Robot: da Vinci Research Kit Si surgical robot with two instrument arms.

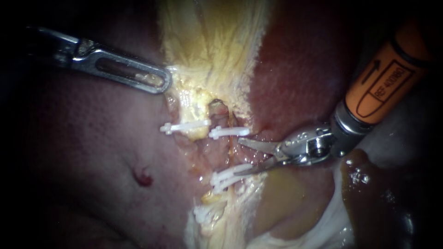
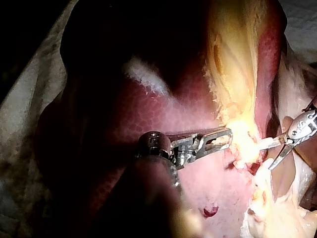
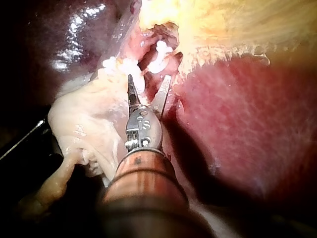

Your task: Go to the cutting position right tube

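Observation:
Two tubes run down the middle between white clips. The right tube lies between an upper clip and lower clips; another clip sits on the left tube. My right instrument, on an orange shaft, ends in two blades standing open just right of that stretch of tube, one blade near each clip. The right wrist view shows the same open blades pointing at the clips. My left instrument has slotted jaws shut on the edge of the yellowish tissue, also seen in the left wrist view.
Dark red liver lies right of the yellowish tissue. Pale pink tissue with a small red spot fills the left. One more clip sits low on the strand. Brownish wet tissue and a white membrane lie under the right instrument.

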